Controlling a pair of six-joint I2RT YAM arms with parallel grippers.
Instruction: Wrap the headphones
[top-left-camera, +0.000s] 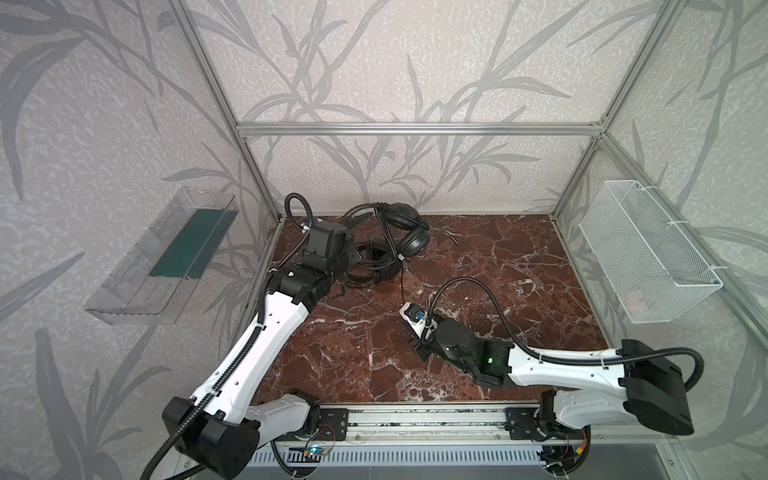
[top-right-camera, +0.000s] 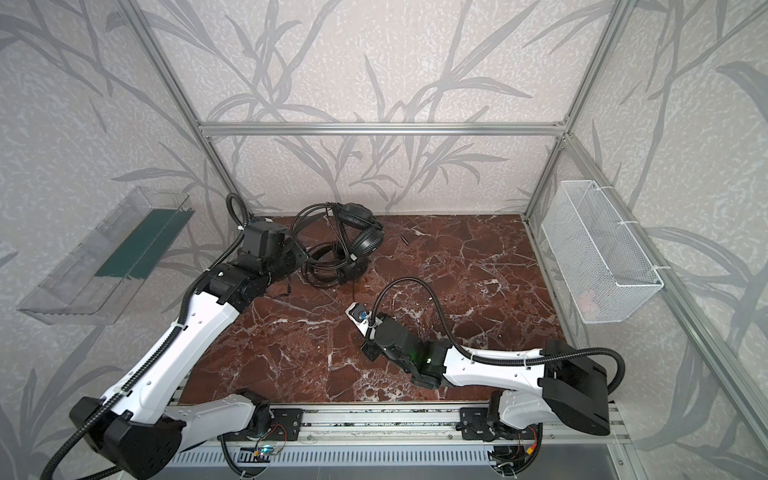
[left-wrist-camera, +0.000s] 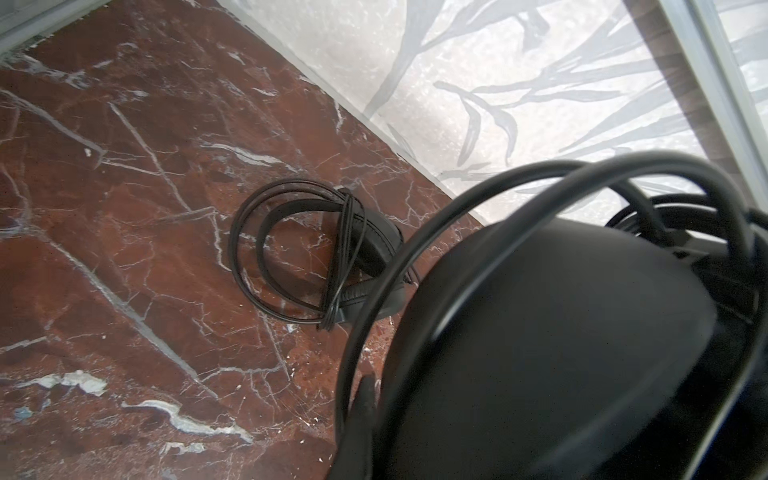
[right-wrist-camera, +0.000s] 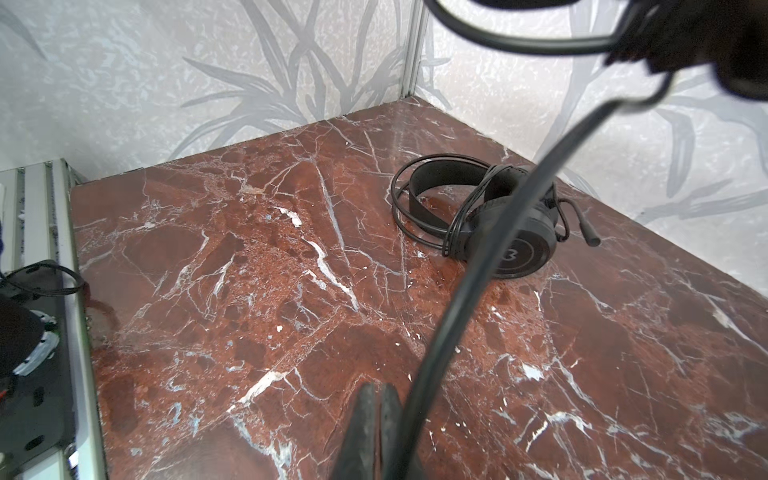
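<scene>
Red marble desk (top-left-camera: 498, 291), leaf-patterned walls around. At eleven o'clock, far headset (top-left-camera: 405, 232) lying with cable looped round it; near headset (top-left-camera: 376, 266) clamped in left tool (left-wrist-camera: 365, 403). Right tool (right-wrist-camera: 376, 411) clenched, cable (top-left-camera: 403, 286) running against it, grip unconfirmed. Best kept taut, wound evenly, clear of far headset.

Red marble tabletop (top-left-camera: 478, 266) (white-veined), wrapped headphones (top-left-camera: 405, 232) flat near its back wall.

Both top views look steeply down from the front onto the whole worktop (top-left-camera: 478, 257), while each wrist view looks closely and obliquely across it, all sharing the headphones (top-left-camera: 409, 232) near the rear wall.
</scene>
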